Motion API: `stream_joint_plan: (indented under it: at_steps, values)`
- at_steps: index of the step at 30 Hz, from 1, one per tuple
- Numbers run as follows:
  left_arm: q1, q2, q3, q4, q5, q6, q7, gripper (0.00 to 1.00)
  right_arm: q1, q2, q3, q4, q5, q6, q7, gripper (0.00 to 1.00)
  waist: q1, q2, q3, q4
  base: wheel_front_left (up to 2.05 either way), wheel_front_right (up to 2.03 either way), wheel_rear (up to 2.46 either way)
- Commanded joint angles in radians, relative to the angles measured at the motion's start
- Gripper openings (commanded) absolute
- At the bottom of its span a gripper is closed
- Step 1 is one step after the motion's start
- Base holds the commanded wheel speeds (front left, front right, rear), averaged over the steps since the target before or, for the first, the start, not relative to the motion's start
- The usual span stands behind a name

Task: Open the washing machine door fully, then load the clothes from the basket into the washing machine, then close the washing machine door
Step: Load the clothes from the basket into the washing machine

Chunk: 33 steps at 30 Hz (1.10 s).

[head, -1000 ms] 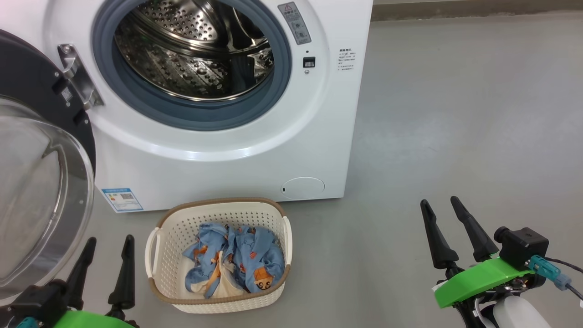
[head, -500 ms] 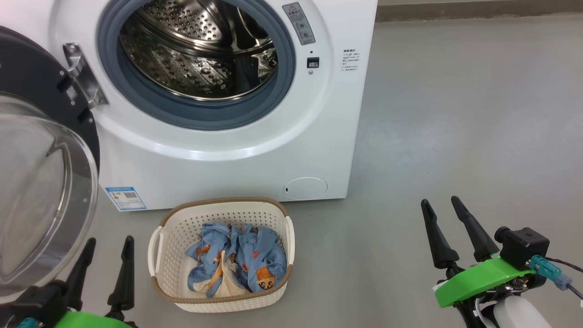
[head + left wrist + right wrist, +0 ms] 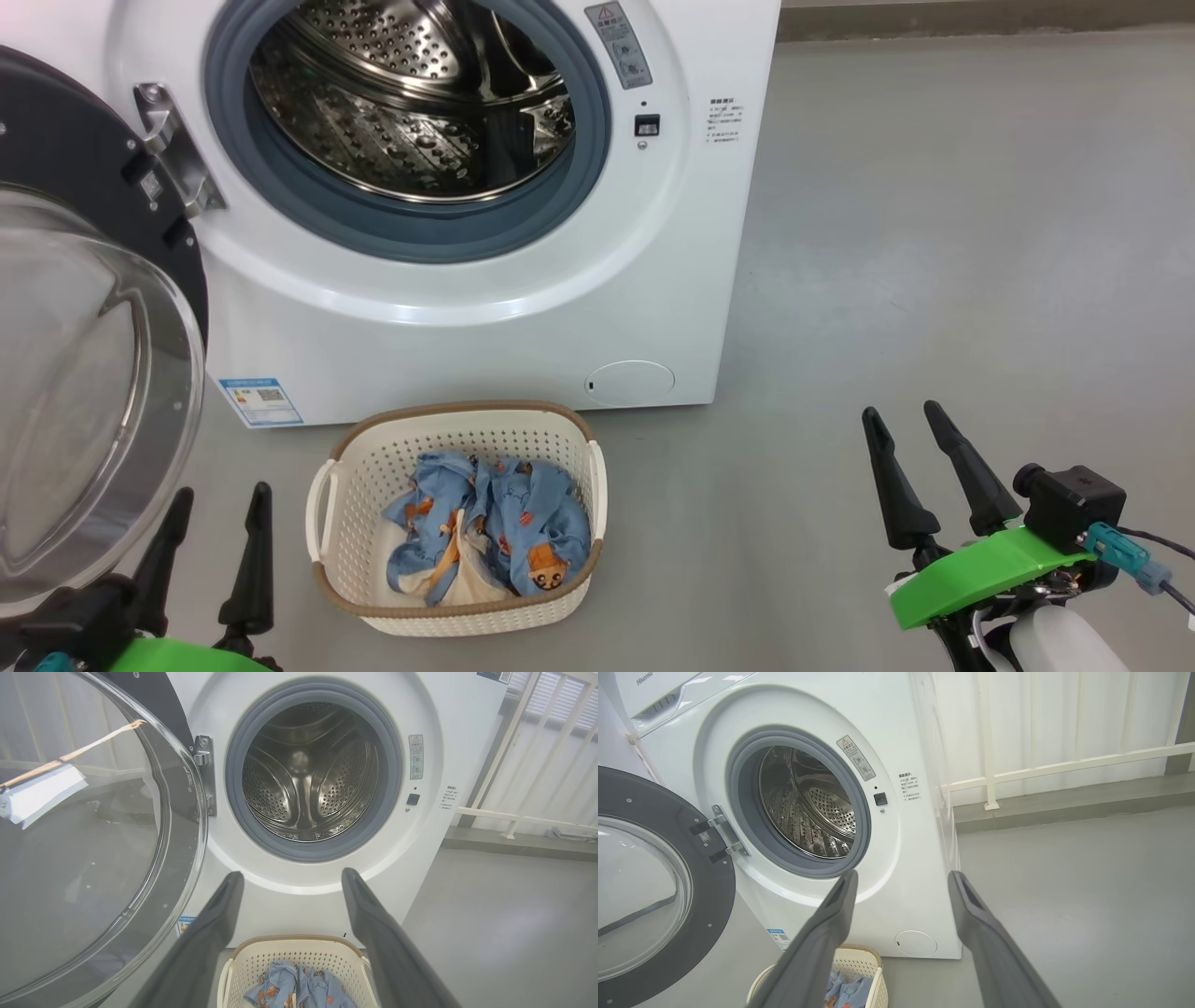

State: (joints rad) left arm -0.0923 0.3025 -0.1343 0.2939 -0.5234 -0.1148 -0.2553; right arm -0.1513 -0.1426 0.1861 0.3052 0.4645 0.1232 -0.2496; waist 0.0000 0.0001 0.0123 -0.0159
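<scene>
One crumpled heap of clothes [image 3: 518,518], perforated cream basket [image 3: 350,527], possibly plastic

Hisense logo [image 3: 644,678] on washing machine [image 3: 896,858], top-left panel in right wrist view: only word I can read. Grey warning sticker [image 3: 618,44] w/ red triangle, right of drum [image 3: 411,103]: print too small. Blue label [image 3: 255,401] w/ QR code, bottom-left of front: illegible. Small text block [image 3: 724,121] further right: illegible too.
</scene>
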Motion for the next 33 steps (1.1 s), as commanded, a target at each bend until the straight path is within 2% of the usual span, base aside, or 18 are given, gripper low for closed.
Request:
stream_joint_plan:
  at_steps: [1,21,33]
  values:
    - [-0.025,0.026,0.043,-0.013,0.009,-0.004,-0.006,1.00,-0.019,-0.003,0.012,-0.028,-0.004,0.008,-0.012,1.00,0.0000,-0.0001,0.001,0.000,0.00,0.00,0.00]
    - [-0.026,0.025,0.045,-0.018,0.018,-0.012,-0.006,1.00,-0.022,0.003,0.008,-0.030,-0.008,0.008,-0.012,1.00,0.0000,-0.0001,0.013,0.001,0.03,-0.03,0.00]
    - [-0.027,0.022,0.043,-0.023,0.017,-0.014,-0.006,1.00,-0.024,0.001,0.008,-0.028,-0.007,0.008,-0.012,1.00,0.0000,-0.0001,0.013,0.005,1.18,-1.18,0.00]
